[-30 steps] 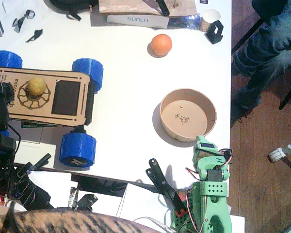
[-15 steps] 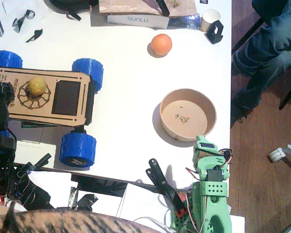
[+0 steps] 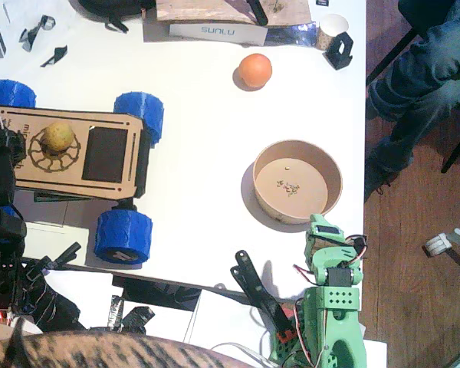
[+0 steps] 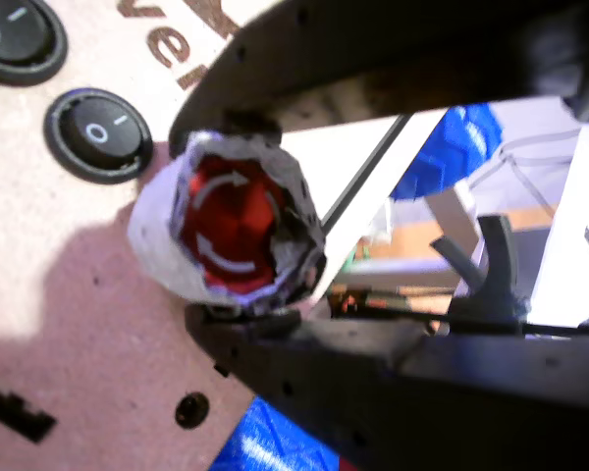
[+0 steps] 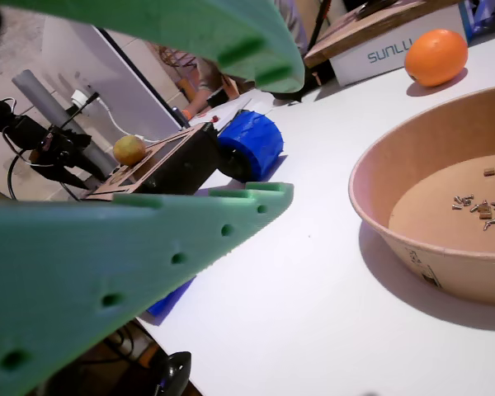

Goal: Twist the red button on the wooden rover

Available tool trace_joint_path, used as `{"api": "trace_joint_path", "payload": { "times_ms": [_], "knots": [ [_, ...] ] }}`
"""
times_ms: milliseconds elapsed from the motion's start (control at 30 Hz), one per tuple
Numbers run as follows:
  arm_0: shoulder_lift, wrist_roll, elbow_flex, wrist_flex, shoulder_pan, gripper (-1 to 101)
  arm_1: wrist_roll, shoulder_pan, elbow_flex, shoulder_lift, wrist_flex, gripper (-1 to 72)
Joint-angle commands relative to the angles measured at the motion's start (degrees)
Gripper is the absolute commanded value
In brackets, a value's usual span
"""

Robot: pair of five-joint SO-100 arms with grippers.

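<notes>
The wooden rover point(image 3: 77, 123) with blue wheels lies at the left of the table. In the fixed view my black left gripper point(image 3: 1, 149) sits over its left end, and the red button is hidden under it there. In a wrist view the red button point(image 4: 231, 231), with white arrows and a silvery rim, shows between the two black jaws of my left gripper point(image 4: 238, 228). One jaw touches its rim above and one below, on the rover's plywood deck point(image 4: 88, 294). My green right gripper point(image 3: 322, 230) rests at the front right, open and holding nothing point(image 5: 285, 136).
Two black round switches point(image 4: 98, 134) sit beside the button. A yellow fruit point(image 3: 57, 136) lies on the rover. A tan bowl point(image 3: 256, 172) with small bits stands in front of the right arm, an orange ball point(image 3: 255, 70) farther back. A person's legs point(image 3: 422, 69) are at the right.
The left gripper has shifted slightly at the rover's left end and now covers more of the lettering. The right arm has not moved.
</notes>
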Motion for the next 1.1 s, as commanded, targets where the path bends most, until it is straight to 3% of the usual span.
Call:
{"api": "trace_joint_path", "payload": {
  "times_ms": [0,1067],
  "knots": [
    [0.26,2.64,-1.93,-0.88,5.71,0,0.53,0.44,-0.26,0.00,-0.35,10.4],
    [0.62,17.40,-2.11,6.15,9.93,1,0.53,0.44,-0.26,0.00,-0.35,10.4]
  ]
}}
